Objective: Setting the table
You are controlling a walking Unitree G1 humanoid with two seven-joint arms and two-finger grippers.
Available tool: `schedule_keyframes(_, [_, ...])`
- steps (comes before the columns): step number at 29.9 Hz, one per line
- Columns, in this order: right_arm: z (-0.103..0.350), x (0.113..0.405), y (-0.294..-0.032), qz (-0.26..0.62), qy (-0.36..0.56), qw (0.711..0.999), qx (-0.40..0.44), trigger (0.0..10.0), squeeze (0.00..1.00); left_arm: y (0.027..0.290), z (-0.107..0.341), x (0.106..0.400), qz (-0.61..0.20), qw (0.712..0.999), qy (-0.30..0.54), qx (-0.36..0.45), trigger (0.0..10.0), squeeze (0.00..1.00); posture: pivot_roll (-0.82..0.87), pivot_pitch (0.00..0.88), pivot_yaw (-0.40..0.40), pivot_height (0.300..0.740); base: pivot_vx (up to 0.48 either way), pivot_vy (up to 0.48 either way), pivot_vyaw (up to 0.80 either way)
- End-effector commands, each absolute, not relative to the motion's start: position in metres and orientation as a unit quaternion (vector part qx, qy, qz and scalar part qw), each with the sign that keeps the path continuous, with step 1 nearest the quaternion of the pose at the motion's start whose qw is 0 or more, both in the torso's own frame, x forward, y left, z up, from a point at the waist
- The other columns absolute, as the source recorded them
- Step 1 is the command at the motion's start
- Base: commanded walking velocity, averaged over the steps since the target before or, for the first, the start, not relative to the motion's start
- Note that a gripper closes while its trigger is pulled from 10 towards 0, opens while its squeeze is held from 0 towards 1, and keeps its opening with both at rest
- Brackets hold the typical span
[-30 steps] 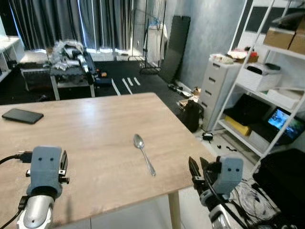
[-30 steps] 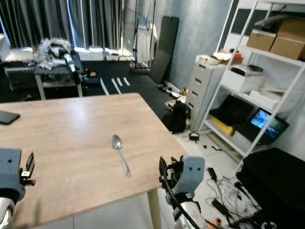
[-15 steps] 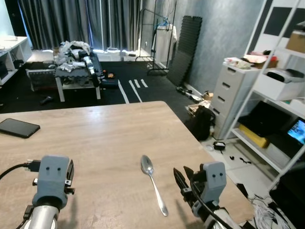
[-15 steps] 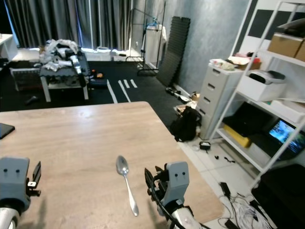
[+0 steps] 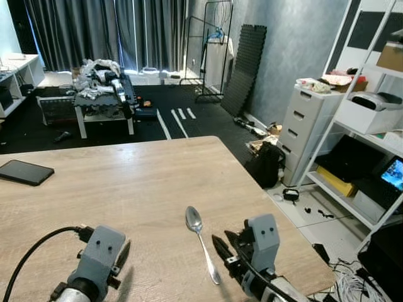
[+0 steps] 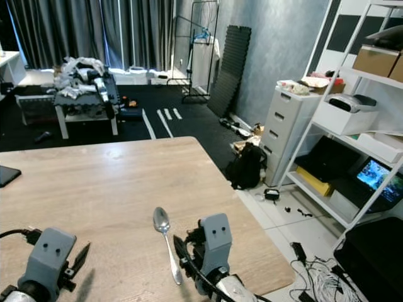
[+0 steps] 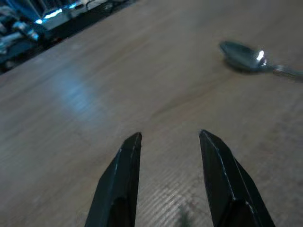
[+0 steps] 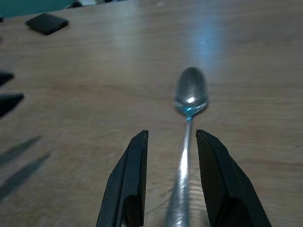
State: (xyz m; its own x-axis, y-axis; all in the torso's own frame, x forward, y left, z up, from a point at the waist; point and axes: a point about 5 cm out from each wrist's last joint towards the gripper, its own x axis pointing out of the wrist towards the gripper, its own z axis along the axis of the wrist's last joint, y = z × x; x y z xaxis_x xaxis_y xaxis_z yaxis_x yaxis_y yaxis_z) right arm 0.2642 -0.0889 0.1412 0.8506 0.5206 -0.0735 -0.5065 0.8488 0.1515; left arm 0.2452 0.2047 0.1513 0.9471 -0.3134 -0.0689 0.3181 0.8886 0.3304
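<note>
A: Head view?
B: Metal spoon (image 5: 201, 243) flat on the wooden table (image 5: 126, 182), near the front-right corner, bowl facing away from the robot, handle toward it. Shiny, slim handle. Right gripper (image 5: 221, 249) just beside the handle end, low over the table. Left gripper (image 6: 80, 257) over the front-left part, well apart from the spoon. Black phone (image 5: 24, 172) at the far left edge.
A: Left wrist?
B: Fingers (image 7: 124, 170) apart, nothing btwn them, bare wood below. Spoon bowl (image 7: 242, 50) off to one side w/ a bright glint.
A: Right wrist?
B: Fingers (image 8: 133, 175) spread, spoon handle (image 8: 183, 156) running btwn them, not pinched. Oval bowl beyond the tips, light spot on it. Can't tell if the tips touch the table.
</note>
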Motion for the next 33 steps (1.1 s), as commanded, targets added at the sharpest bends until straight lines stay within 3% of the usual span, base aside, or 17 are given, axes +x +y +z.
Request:
schedule_keyframes(1, [0.139, 0.262, -0.086, 0.276, 0.070, 0.957, 0.061, 10.0, 0.00, 0.210, 0.159, 0.240, -0.207, 0.966, 0.015, 0.154, 10.0, 0.00, 0.10, 0.020, 0.019, 0.740, 0.000, 0.000, 0.00])
schedule_keyframes(5, [0.125, 0.275, -0.080, 0.227, 0.112, 0.967, 0.032, 10.0, 0.00, 0.211, 0.174, 0.228, -0.304, 0.943, 0.027, 0.135, 10.0, 0.00, 0.11, 0.022, 0.019, 0.740, 0.000, 0.000, 0.00])
schedule_keyframes(11, [0.117, 0.300, -0.067, 0.158, 0.122, 0.979, 0.026, 10.0, 0.00, 0.196, 0.175, 0.220, -0.379, 0.916, 0.039, 0.122, 10.0, 0.00, 0.12, 0.025, 0.021, 0.740, 0.000, 0.000, 0.00])
schedule_keyframes(19, [0.120, 0.316, -0.052, 0.135, 0.118, 0.983, 0.026, 10.0, 0.00, 0.192, 0.172, 0.214, -0.398, 0.908, 0.049, 0.119, 10.0, 0.00, 0.14, 0.033, 0.011, 0.740, 0.000, 0.000, 0.00])
schedule_keyframes(21, [0.121, 0.317, -0.049, 0.141, 0.118, 0.983, 0.028, 10.0, 0.05, 0.192, 0.173, 0.212, -0.401, 0.907, 0.053, 0.114, 10.0, 0.00, 0.15, 0.036, 0.007, 0.740, 0.000, 0.000, 0.00])
schedule_keyframes(22, [0.121, 0.317, -0.048, 0.143, 0.119, 0.982, 0.028, 10.0, 0.42, 0.192, 0.172, 0.211, -0.401, 0.908, 0.056, 0.112, 10.0, 0.00, 0.15, 0.038, 0.004, 0.740, 0.000, 0.000, 0.00])
schedule_keyframes(23, [0.120, 0.316, -0.045, 0.150, 0.121, 0.981, 0.027, 10.0, 1.00, 0.192, 0.171, 0.210, -0.400, 0.908, 0.058, 0.111, 10.0, 0.00, 0.15, 0.039, 0.003, 0.740, 0.000, 0.000, 0.00])
schedule_keyframes(33, [0.105, 0.318, -0.040, 0.150, 0.135, 0.979, 0.010, 10.0, 1.00, 0.191, 0.171, 0.213, -0.389, 0.913, 0.055, 0.110, 10.0, 0.00, 0.15, 0.046, 0.002, 0.740, 0.000, 0.000, 0.00])
